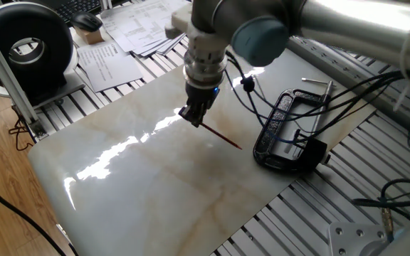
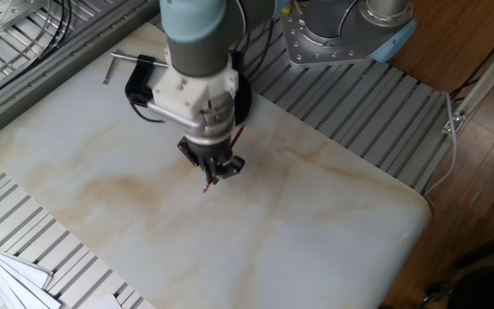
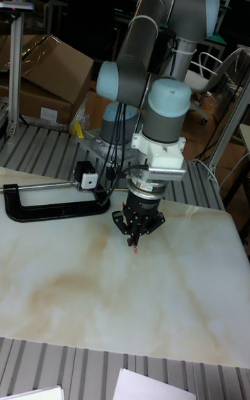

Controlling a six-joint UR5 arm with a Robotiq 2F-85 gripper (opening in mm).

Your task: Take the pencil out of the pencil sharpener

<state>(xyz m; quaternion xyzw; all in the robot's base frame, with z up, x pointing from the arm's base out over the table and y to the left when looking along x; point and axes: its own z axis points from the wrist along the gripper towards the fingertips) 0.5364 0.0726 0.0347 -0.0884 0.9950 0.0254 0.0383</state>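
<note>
My gripper [image 1: 193,117] hangs over the middle of the marble board [image 1: 155,192], shut on one end of the dark-red pencil [image 1: 223,137]. The pencil slants down and right from the fingers, and its free end hovers short of the black C-clamp [image 1: 265,135]. In the other fixed view a short red stub of the pencil [image 2: 204,188] pokes out below the gripper [image 2: 213,172]. The tall fixed view shows the same stub [image 3: 135,250] under the gripper [image 3: 137,230]. I cannot tell the pencil sharpener apart from the dark parts of the clamp.
The C-clamp [image 3: 48,211] lies at the board's edge, its steel screw [image 1: 317,82] pointing away. Cables loop from my wrist over the clamp. Papers [image 1: 144,28] and a black round device [image 1: 27,46] sit beyond the far corner. Aluminium slats [image 2: 358,103] surround the board.
</note>
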